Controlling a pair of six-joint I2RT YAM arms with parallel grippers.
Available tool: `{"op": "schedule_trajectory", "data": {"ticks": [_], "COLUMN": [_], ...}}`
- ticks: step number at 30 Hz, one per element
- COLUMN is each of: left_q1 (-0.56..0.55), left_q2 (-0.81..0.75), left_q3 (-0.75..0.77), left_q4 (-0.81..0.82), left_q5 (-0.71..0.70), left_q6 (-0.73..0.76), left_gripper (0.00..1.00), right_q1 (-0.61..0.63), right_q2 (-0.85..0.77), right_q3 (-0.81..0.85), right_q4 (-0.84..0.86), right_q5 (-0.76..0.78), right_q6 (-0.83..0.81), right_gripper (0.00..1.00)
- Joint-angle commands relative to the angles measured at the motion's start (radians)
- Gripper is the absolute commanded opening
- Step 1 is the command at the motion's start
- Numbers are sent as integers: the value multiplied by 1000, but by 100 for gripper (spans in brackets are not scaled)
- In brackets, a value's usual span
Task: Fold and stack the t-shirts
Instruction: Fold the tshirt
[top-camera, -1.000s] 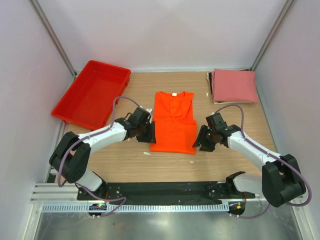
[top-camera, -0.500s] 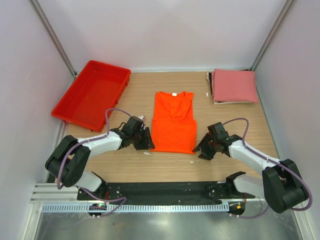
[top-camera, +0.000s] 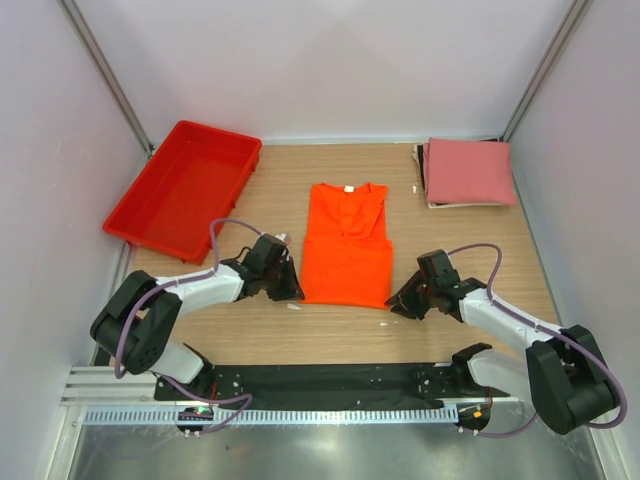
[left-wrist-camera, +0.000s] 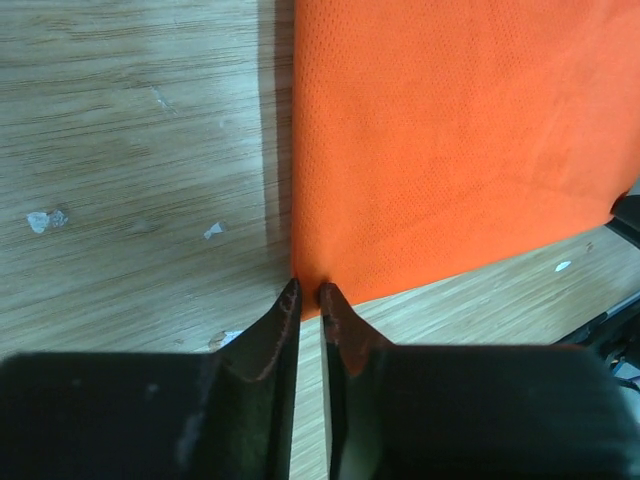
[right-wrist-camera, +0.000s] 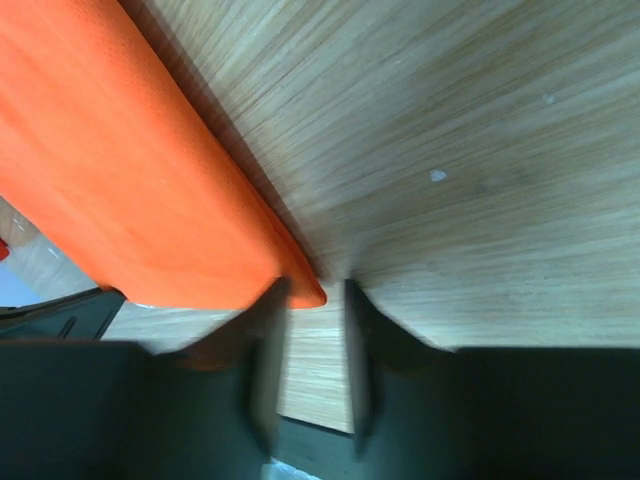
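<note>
The orange t-shirt (top-camera: 347, 245) lies flat mid-table, folded into a long strip, with its white neck label (top-camera: 348, 187) at the far end. My left gripper (top-camera: 296, 292) is at its near left corner. In the left wrist view the gripper (left-wrist-camera: 309, 292) is shut on that corner of the orange cloth (left-wrist-camera: 450, 130). My right gripper (top-camera: 395, 305) is at the near right corner. In the right wrist view it (right-wrist-camera: 315, 290) is blurred and open, with the tip of the orange corner (right-wrist-camera: 130, 200) between the jaws. The pink t-shirt (top-camera: 468, 170) lies folded at the back right.
A red plastic tray (top-camera: 185, 185) stands at the back left. White walls close in three sides. A black rail (top-camera: 330, 380) runs along the near edge. Small white scraps (top-camera: 294, 306) lie on the wood near the left gripper.
Both grippers have moved toward the near edge along the shirt's sides, down to its near corners. The shirt itself has not moved.
</note>
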Motion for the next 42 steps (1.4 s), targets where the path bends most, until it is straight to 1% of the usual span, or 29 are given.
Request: {"op": "schedule_trajectory", "data": {"ticks": [1,3,4,5,9,10,12,13,14,15,17,18,19,20,26,32,33,35,36,38,40,42], "left_q1": [2,1,1,1,1,1,1,1,1,1,2,1,1,1,-7,-25,-28,-42,-51,-93,-120,-151], "left_q2": [-7,-14,-22,-33,-108,-137,-168,-168,-169,-163,-128,-111,-82,-67,-36,-68,-79,-120,-135,-192,-223,-252], "left_q3": [10,27,36,50,58,47,-20,-46,-68,-86,-120,-129,-137,-140,-157,-163,-155,-135,-109,-88,-71,-74], "left_q4": [0,-42,-60,-98,-168,-163,-81,-48,14,42,113,119,177,193,202,161,145,73,46,-20,-42,-48], "left_q5": [-28,-39,-48,-59,-85,-74,-31,-25,-19,-11,0,6,21,27,-6,-28,-32,-52,-65,-101,-108,-109], "left_q6": [13,28,43,51,73,62,-17,-18,-59,-73,-110,-123,-133,-140,-150,-131,-128,-105,-101,-93,-107,-137], "left_gripper": [12,7,7,8,31,34,38,39,39,39,39,38,37,36,31,11,1,0,0,0,0,0], "right_q1": [7,6,7,7,13,18,21,21,21,23,24,24,26,24,27,26,27,27,26,27,30,32], "right_q2": [-2,7,6,1,-57,-63,-77,-79,-80,-80,-82,-82,-83,-85,-129,-152,-151,-152,-155,-183,-221,-293], "right_q3": [-23,-13,-8,-5,-3,-5,-8,-11,-17,-20,-25,-31,-33,-39,-53,-50,-45,-28,-2,23,32,17], "right_q4": [59,38,30,21,-1,-4,-5,-2,4,4,10,13,13,16,-2,-25,-33,-60,-102,-145,-183,-202], "right_q5": [5,26,33,39,51,56,56,54,56,54,53,53,50,50,59,80,79,94,100,122,129,125], "right_q6": [19,5,-4,-7,-15,-17,-20,-20,-18,-20,-21,-24,-26,-27,-24,-29,-34,-47,-67,-87,-103,-103], "right_gripper": [26,10,1,1,1,1,1,1,1,1,1,1,1,1,1,1,1,1,1,1,1,1]}}
